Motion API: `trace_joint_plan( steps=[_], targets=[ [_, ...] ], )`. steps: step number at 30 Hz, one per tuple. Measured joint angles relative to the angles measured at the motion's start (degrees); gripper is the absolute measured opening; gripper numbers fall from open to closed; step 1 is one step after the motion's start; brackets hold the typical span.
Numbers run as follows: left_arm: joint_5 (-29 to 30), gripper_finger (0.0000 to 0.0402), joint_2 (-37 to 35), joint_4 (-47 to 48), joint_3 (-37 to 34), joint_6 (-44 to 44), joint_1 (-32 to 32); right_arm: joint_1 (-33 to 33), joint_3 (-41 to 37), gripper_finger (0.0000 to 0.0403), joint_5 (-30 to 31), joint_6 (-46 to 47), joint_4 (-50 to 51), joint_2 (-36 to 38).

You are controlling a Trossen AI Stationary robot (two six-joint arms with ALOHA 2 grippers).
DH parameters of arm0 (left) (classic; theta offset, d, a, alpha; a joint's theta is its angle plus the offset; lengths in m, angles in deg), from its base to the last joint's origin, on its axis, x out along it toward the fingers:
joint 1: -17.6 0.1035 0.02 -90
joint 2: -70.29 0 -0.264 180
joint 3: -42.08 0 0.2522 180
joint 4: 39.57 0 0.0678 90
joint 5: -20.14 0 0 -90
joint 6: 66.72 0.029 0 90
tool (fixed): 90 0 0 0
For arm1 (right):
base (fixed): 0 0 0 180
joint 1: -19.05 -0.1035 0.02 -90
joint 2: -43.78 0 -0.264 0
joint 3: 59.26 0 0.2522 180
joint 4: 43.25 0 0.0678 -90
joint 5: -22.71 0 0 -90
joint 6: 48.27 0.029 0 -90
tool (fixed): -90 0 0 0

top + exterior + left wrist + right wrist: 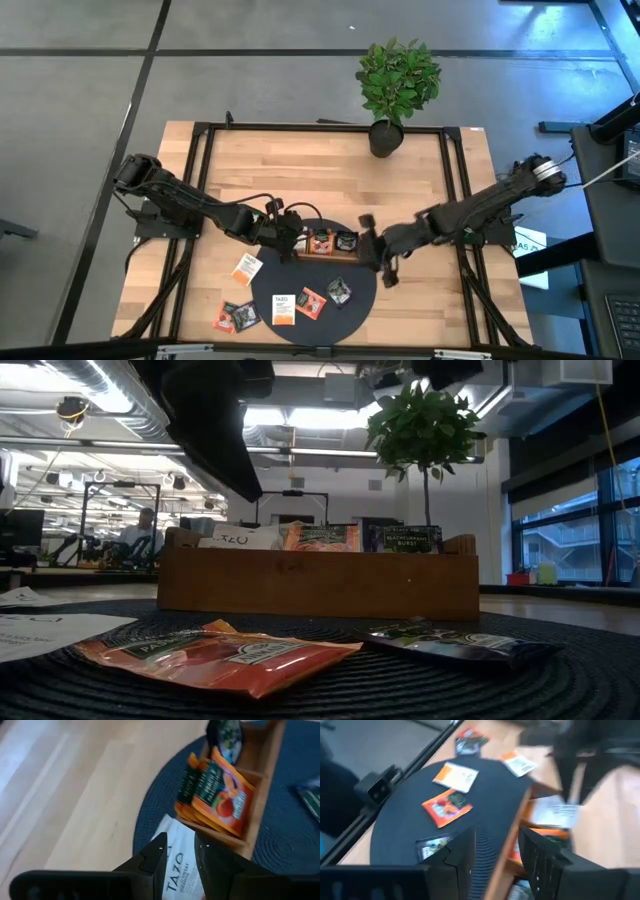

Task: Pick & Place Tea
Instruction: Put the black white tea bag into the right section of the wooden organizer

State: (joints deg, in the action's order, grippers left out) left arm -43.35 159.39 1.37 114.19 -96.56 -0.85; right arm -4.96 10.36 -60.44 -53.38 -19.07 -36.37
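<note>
Your left gripper [181, 851] sits over the near-left end of the wooden tray [318, 243], its fingers part open and empty just above a white Tazo sachet [176, 865] that stands in the tray's end compartment. Beside it in the tray stand orange sachets [220, 795] and a dark one [403, 539] — all upright. Your right gripper [495, 851] hovers at the tray's other end with its fingers apart and nothing between them. On the dark round mat [350, 315] lie loose sachets: a white one [284, 308], an orange one [310, 302] and a dark grey one [339, 291]. More lie on the wooden table [320, 175] off the mat's left edge — one white-and-orange [246, 269], two near the front edge [236, 316].
</note>
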Motion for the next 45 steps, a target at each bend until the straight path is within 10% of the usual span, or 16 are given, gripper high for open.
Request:
trace_joint_plan(
  steps=[14,31,45],
  targets=[
    [-8.71,0.0095,0.0,-0.11,0.0,6.73,-0.09,-0.58,0.93,0.0151,-4.41,-1.37,-12.9,-20.82],
    [-8.62,0.0095,0.02,-0.22,0.0,6.64,-0.15,-0.5,12.67,0.015,-5.47,-0.14,-0.01,-33.99],
    [-8.6,0.0095,0.02,-0.44,-0.02,6.62,-0.15,-0.39,13.57,0.006,-5.62,3.33,4.89,-34.94]
  ],
)
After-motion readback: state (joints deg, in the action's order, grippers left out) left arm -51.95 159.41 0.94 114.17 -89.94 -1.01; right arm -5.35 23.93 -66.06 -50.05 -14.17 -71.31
